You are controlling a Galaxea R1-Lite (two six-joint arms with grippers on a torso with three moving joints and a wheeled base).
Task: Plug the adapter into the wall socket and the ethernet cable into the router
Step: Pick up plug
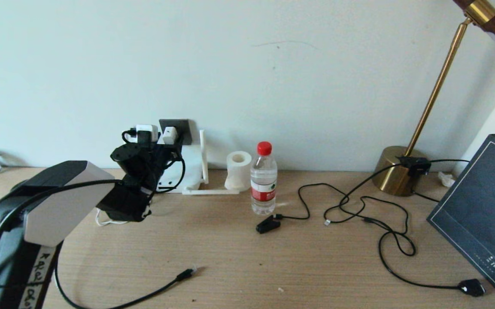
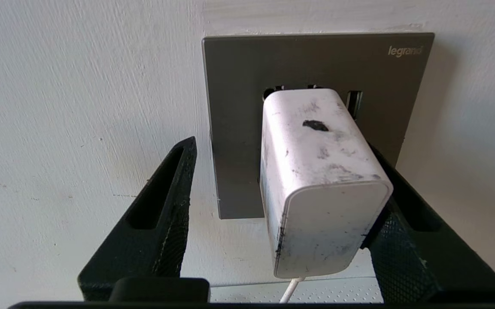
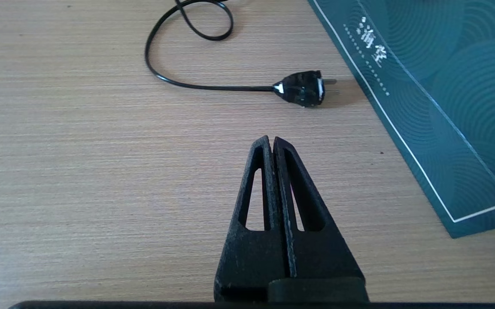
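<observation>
Pale wall backs a wooden worktop (image 1: 238,249); from the head view the left claw (image 1: 144,139) hides most of the router (image 1: 189,165), one ethernet cable (image 1: 144,296) lies loose in front. Left wrist: claw spread, one finger (image 2: 406,231) against the single adapter (image 2: 316,180) seated in the wall socket (image 2: 238,107), the other apart. Right wrist: right claw (image 3: 271,141) pressed together above the bare worktop, one black plug (image 3: 303,88) beyond.

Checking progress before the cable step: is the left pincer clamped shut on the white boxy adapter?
No: the left pincer stands open, one finger well clear of the white boxy adapter seated in the dark grey wall socket.
</observation>
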